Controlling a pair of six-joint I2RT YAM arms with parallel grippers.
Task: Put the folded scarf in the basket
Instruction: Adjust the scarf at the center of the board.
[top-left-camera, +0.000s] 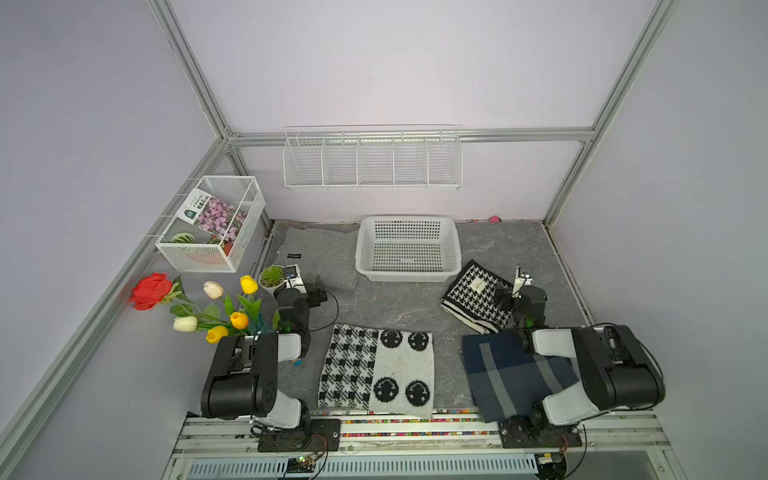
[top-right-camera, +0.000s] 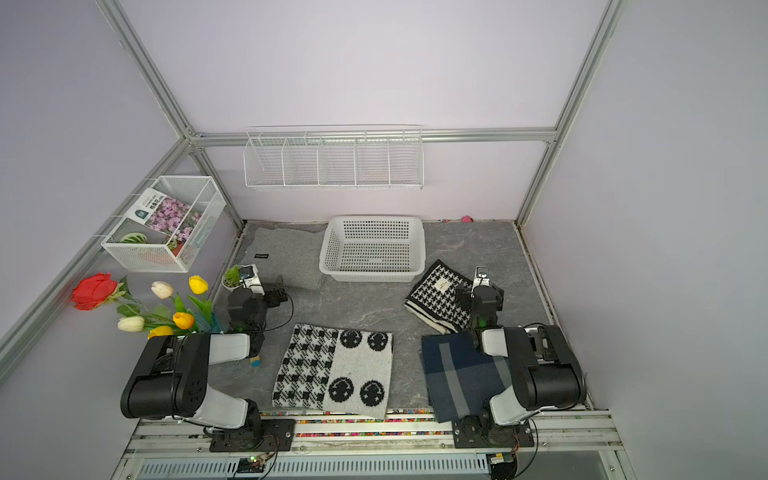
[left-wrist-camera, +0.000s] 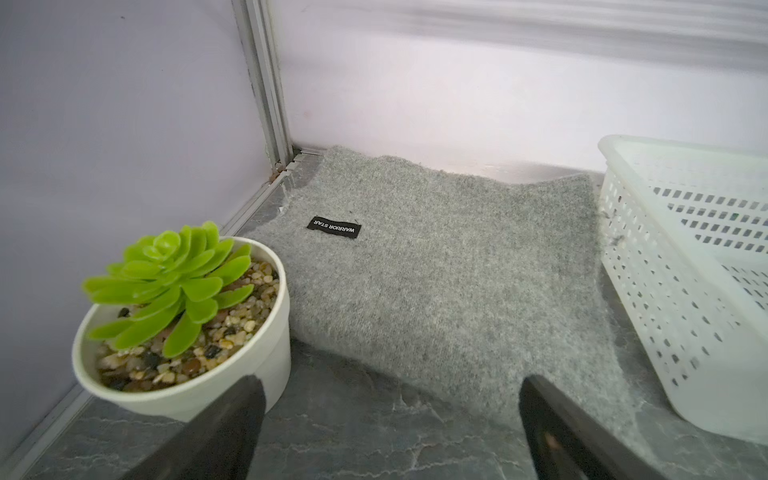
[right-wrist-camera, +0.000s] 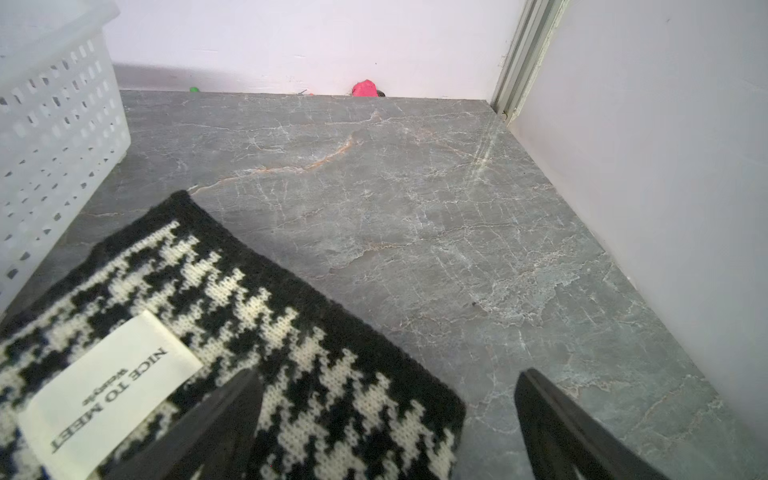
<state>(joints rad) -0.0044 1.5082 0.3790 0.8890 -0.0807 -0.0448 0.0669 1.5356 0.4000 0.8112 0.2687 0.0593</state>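
Note:
The white slotted basket (top-left-camera: 360, 249) (top-right-camera: 326, 249) stands empty at the back middle of the grey marble table. Several folded scarves lie around it. A small houndstooth scarf (top-left-camera: 473, 299) (right-wrist-camera: 216, 299) with a white label sits right of the basket. A grey scarf (top-left-camera: 316, 253) (left-wrist-camera: 436, 270) lies to the basket's left. A large black-and-white scarf (top-left-camera: 376, 370) is at the front middle, and a navy striped scarf (top-left-camera: 507, 374) lies partly under the right arm. My right gripper (right-wrist-camera: 388, 374) is open over the houndstooth scarf's corner. My left gripper (left-wrist-camera: 390, 384) is open just short of the grey scarf, holding nothing.
A potted succulent (top-left-camera: 272, 276) (left-wrist-camera: 178, 311) stands beside the left gripper. Artificial flowers (top-left-camera: 208, 307) sit at the left. A wire-mesh box (top-left-camera: 212, 224) and a long wire rack (top-left-camera: 372, 160) hang on the walls. A small pink object (right-wrist-camera: 365, 88) lies at the back wall.

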